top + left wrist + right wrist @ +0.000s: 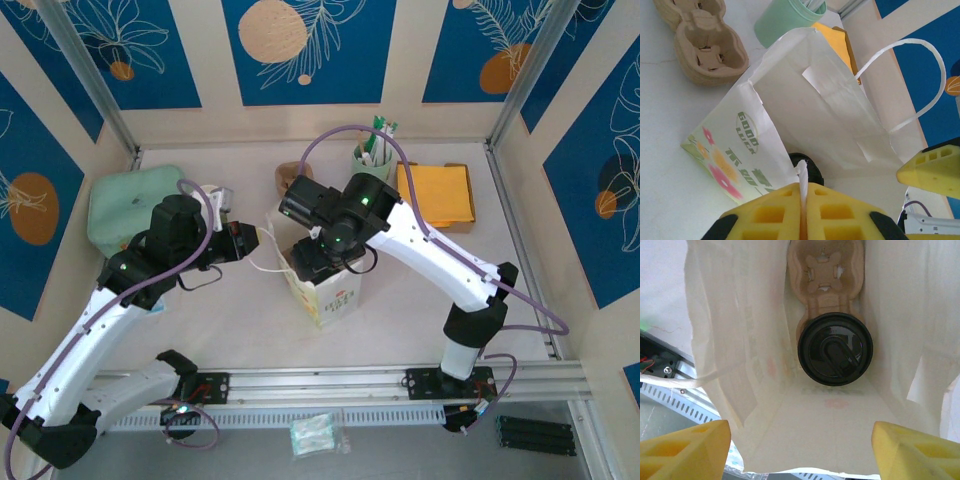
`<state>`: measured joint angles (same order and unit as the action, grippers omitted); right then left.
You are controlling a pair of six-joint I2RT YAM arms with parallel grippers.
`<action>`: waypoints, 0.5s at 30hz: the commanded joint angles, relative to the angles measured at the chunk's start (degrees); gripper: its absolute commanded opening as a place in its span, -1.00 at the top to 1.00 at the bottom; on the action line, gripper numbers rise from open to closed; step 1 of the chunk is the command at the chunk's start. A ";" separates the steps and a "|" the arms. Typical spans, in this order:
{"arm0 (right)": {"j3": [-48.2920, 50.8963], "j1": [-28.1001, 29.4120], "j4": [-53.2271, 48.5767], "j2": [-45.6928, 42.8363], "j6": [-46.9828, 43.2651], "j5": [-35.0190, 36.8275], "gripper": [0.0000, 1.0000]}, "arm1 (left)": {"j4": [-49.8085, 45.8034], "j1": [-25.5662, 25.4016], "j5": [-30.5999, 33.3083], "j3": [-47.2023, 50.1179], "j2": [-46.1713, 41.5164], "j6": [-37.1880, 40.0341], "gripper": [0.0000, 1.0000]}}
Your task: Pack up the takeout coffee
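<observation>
Takeout coffee (835,348) at btm of bag (740,340) — sides hidden by lid (812,367); left gripper (802,200) pinches handle (802,174), right gripper (800,447) fingers spread.

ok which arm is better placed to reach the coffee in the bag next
Right. The right gripper is open over the bag, with the coffee in its carrier straight below. The left gripper is shut on a bag handle, so it looks occupied.
</observation>
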<state>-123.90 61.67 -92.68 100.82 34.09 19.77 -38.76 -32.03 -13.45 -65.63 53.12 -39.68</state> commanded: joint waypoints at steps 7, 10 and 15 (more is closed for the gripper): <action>-1.17 0.81 -2.18 -2.37 1.44 1.19 -0.48 | 0.01 -0.37 0.39 -2.55 -0.13 1.75 0.43; -1.59 0.79 -2.21 -2.80 1.50 1.40 -0.49 | -0.45 -0.37 0.60 -3.37 -0.46 1.97 0.28; -2.93 0.82 -2.21 -3.62 1.49 1.59 -0.49 | -1.46 -0.38 0.94 -4.90 -0.86 2.14 -0.02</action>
<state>-124.70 61.93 -92.84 99.48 34.57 20.86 -39.07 -32.03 -13.06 -68.34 53.08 -38.57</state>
